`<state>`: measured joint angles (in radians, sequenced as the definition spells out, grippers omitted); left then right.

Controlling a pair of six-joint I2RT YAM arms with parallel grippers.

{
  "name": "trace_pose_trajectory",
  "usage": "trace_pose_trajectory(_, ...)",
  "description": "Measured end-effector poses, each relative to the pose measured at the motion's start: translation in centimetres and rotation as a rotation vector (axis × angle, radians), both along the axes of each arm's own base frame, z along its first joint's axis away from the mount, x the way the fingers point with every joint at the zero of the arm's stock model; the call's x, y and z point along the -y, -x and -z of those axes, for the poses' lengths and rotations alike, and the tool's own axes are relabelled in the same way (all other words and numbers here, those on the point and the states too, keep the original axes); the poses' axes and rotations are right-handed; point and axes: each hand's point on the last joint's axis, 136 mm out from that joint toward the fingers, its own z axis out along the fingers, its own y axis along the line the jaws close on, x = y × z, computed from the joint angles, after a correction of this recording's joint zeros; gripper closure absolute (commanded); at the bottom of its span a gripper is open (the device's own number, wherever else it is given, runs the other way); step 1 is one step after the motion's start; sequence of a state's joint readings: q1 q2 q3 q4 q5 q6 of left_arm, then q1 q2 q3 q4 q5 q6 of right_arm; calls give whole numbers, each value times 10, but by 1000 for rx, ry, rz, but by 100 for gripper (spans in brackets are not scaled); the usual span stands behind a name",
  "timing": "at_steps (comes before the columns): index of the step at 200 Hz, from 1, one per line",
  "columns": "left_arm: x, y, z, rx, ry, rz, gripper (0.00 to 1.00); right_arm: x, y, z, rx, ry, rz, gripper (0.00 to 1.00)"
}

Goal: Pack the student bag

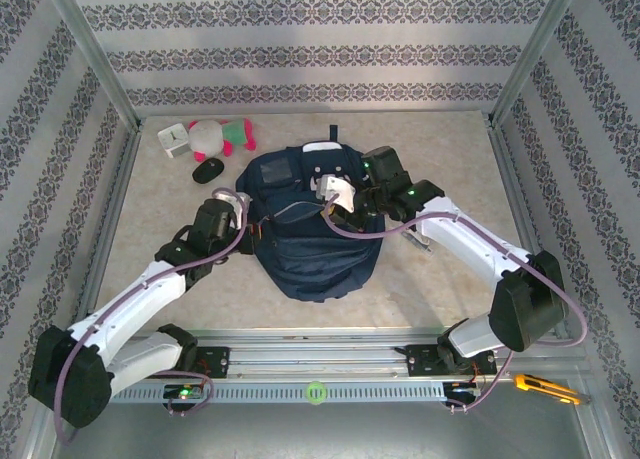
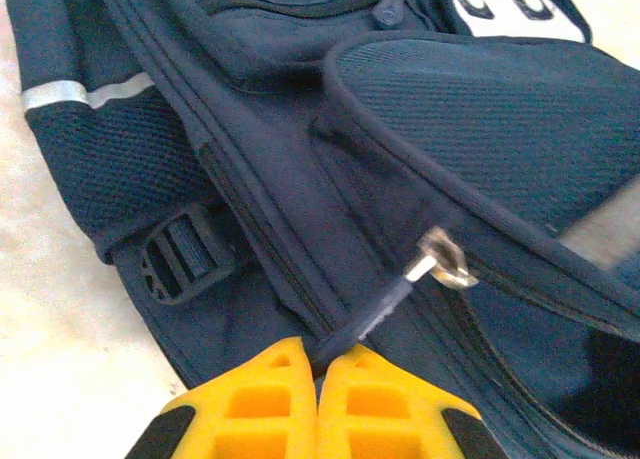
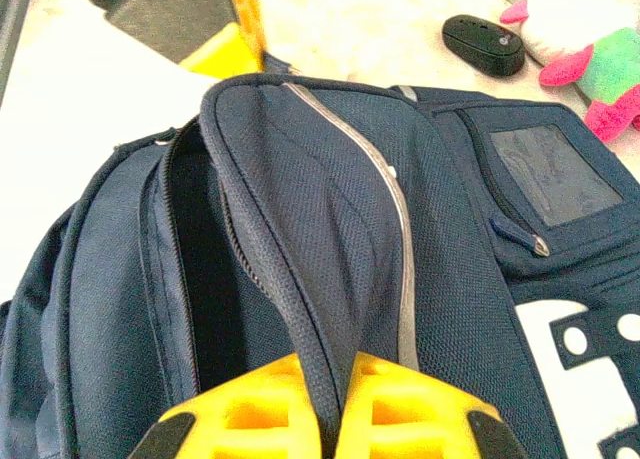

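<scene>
The navy student bag (image 1: 310,234) lies flat mid-table, its main compartment partly unzipped into a dark slot (image 3: 205,269). My left gripper (image 2: 318,364) is at the bag's left side, shut on the navy zip pull (image 2: 375,319) that leads to a metal slider (image 2: 445,259). On the bag's right, my right gripper (image 3: 345,379) is shut on the edge of the front flap (image 3: 300,249) and holds it up beside the slot. A pale reflective stripe (image 3: 395,209) runs down that flap. The bag's grey-white patch (image 1: 335,189) sits near the right wrist.
Behind the bag at the back left lie a black mouse (image 1: 207,170), a pink, white and green plush toy (image 1: 222,135) and a small white box (image 1: 173,139). A yellow utility knife (image 1: 545,387) rests at the front right by the rail.
</scene>
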<state>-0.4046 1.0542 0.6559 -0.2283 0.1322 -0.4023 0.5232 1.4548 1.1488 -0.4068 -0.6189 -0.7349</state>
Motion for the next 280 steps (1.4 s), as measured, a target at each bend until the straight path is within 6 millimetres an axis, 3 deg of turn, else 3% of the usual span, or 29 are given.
trace_pose_trajectory(30, -27, -22, 23, -51, -64, -96, 100, 4, 1, -4, -1, -20, -7, 100)
trace_pose_trajectory(55, -28, -31, 30, -71, -84, -94, 73, 5, 0, -4, -5, -23, -2, 100)
trace_pose_trajectory(73, -26, -36, 19, -43, -74, -93, 55, 5, -1, -2, -9, -18, 4, 100)
trace_pose_trajectory(95, -22, -35, -4, 30, -64, -50, 43, -2, 1, 6, -25, 1, -7, 100)
trace_pose_trajectory(121, -7, -26, -47, 194, -30, 89, 40, -13, 3, 12, -47, 9, -26, 100)
trace_pose_trajectory(142, 16, -9, -75, 326, -17, 299, 39, -17, -1, 11, -55, 5, -21, 100)
trace_pose_trajectory(160, 34, 5, -80, 386, -31, 463, 39, -21, -2, 9, -55, 5, -21, 100)
trace_pose_trajectory(188, 48, 9, -75, 421, -83, 581, 33, -29, 0, 11, -68, 11, -26, 100)
trace_pose_trajectory(242, 76, 5, -64, 458, -208, 681, 34, -38, 0, 10, -84, 5, -31, 100)
trace_pose_trajectory(263, 81, -1, -56, 464, -263, 678, 52, -38, -1, 9, -86, 4, -28, 100)
trace_pose_trajectory(280, 78, -10, -54, 475, -291, 645, 79, -38, -1, 8, -88, 4, -26, 100)
